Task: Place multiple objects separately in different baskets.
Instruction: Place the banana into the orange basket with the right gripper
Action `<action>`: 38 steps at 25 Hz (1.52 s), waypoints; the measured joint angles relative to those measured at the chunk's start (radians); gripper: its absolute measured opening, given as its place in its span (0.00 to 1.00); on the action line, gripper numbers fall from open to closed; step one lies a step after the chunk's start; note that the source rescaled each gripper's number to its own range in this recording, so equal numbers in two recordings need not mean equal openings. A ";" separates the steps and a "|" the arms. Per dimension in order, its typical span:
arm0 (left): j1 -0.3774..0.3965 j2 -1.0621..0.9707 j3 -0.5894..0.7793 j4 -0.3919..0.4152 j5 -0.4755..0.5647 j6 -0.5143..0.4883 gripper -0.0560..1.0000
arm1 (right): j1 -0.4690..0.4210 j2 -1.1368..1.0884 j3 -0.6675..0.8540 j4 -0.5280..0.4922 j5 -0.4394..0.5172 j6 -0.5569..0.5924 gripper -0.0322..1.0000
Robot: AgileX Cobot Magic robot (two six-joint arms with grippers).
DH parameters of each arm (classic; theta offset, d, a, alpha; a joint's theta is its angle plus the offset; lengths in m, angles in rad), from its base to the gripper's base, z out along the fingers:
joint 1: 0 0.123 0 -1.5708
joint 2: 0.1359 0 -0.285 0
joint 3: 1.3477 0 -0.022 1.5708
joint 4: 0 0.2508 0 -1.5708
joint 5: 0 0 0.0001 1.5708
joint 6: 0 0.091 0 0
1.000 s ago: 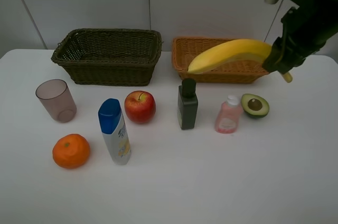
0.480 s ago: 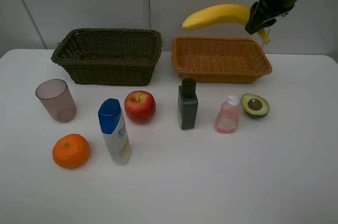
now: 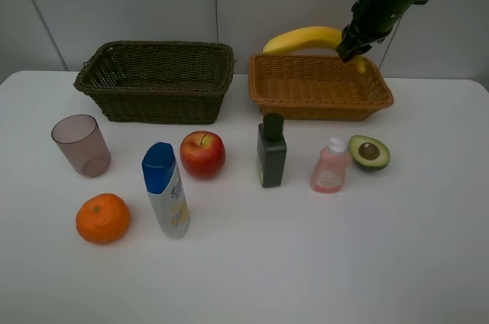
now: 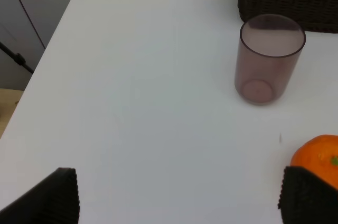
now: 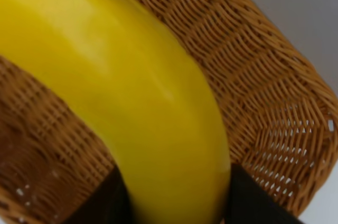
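Observation:
My right gripper (image 3: 350, 47) is shut on the stem end of the yellow banana (image 3: 304, 39) and holds it over the back of the orange-tan basket (image 3: 317, 87). The right wrist view shows the banana (image 5: 132, 102) filling the frame above that basket's weave (image 5: 264, 108). The dark olive basket (image 3: 157, 79) stands to its left. On the table are the pinkish cup (image 3: 80, 145), orange (image 3: 102, 218), blue-capped bottle (image 3: 166, 189), apple (image 3: 202, 153), dark green bottle (image 3: 270, 151), pink bottle (image 3: 330, 166) and avocado half (image 3: 369, 152). My left gripper (image 4: 177, 197) is open above the table near the cup (image 4: 269, 57) and orange (image 4: 317, 158).
The white table (image 3: 306, 263) ends at a left edge (image 4: 47, 44) with floor beyond it. A pale wall stands just behind both baskets.
My right gripper carried the banana back from in front of the orange-tan basket, then left and down over the basket's back part. The left arm has not moved.

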 joint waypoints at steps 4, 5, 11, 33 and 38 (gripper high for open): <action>0.000 0.000 0.000 0.000 0.000 0.000 1.00 | -0.024 0.080 -0.071 0.001 -0.002 -0.001 0.09; 0.000 0.000 0.000 0.000 0.000 0.000 1.00 | -0.033 0.095 -0.090 0.001 -0.003 -0.001 0.09; 0.000 0.000 0.000 0.000 0.000 0.000 1.00 | -0.073 0.182 -0.132 0.001 -0.032 -0.004 0.09; 0.000 0.000 0.000 0.000 0.000 0.000 1.00 | -0.095 0.235 -0.134 0.050 -0.053 -0.005 0.09; 0.000 0.000 0.000 0.000 0.000 0.000 1.00 | -0.095 0.235 -0.134 0.050 -0.053 -0.005 0.09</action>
